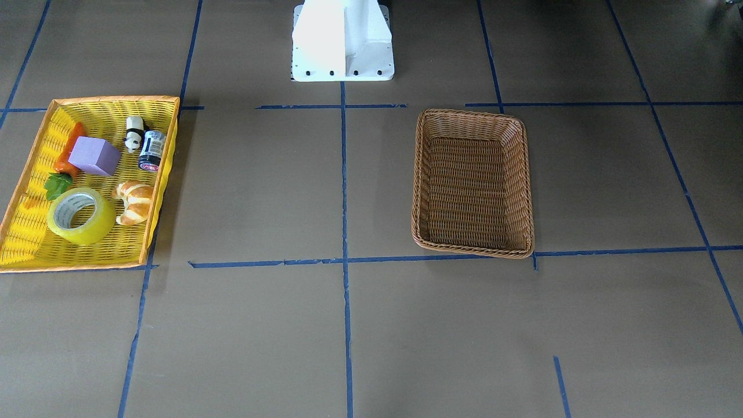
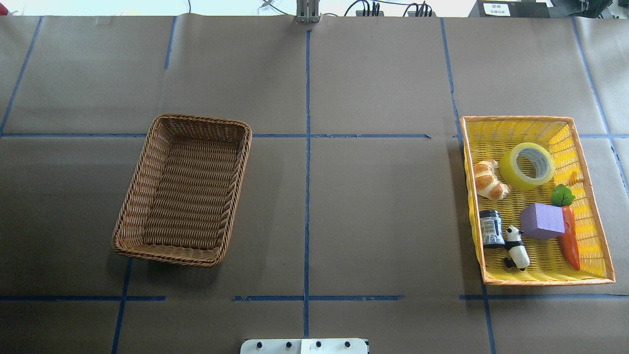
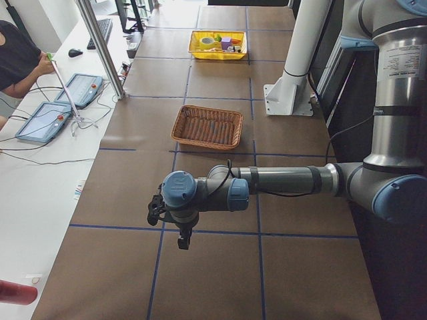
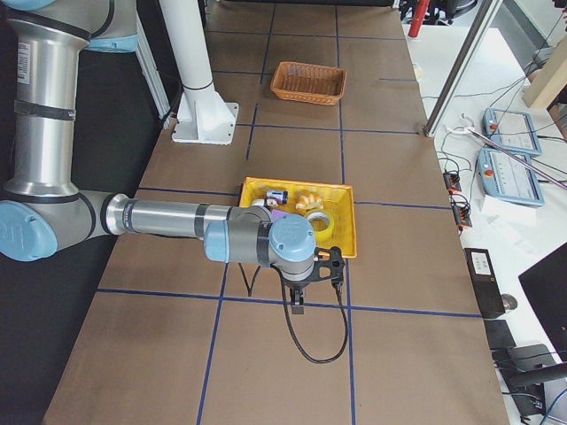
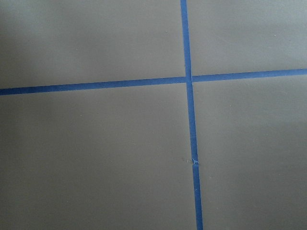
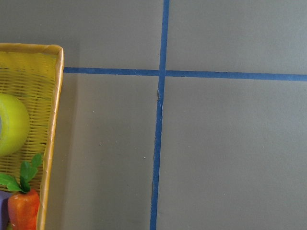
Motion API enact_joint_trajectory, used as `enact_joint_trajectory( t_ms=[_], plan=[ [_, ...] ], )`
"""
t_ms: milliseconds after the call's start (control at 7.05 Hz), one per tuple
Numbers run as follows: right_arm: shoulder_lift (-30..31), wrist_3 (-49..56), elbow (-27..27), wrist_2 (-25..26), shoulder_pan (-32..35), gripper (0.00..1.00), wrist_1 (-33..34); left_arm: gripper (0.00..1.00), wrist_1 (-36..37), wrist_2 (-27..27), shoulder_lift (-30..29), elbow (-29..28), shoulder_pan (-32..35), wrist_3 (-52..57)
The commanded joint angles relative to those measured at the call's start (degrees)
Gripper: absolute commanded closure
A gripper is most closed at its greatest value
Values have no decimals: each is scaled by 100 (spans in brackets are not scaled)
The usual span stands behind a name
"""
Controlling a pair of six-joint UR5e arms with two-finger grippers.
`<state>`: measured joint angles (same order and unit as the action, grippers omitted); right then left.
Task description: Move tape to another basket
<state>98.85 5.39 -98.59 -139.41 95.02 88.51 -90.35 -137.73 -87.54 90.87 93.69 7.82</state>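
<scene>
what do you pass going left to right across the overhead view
brown wicker basket → yellow basket, and inside it: croissant → tape → carrot

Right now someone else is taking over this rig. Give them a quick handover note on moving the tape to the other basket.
Left gripper: over bare table, seen only from the side, so open or shut cannot be told.
Right gripper: near the yellow basket, likewise cannot tell.
Tape: lies in the yellow basket beside the croissant.
Wicker basket: holds nothing.
Done: nothing yet.
Left: grasp the tape, carry it across, release it in the wicker basket.
</scene>
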Motion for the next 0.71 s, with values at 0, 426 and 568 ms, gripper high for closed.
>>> enact_joint_trajectory(
  t_ms=[0,426,568],
  plan=[
    [-33,-3,-247,28,-228,0,35,0,-9,9,0,9,0,9],
    [-524,-29,-757,-33,-448,0,158,0,-70,9,0,36,0,0],
    [-534,-743,-811,-42,-693,0,123,0,-70,-8,0,36,0,0]
  ],
)
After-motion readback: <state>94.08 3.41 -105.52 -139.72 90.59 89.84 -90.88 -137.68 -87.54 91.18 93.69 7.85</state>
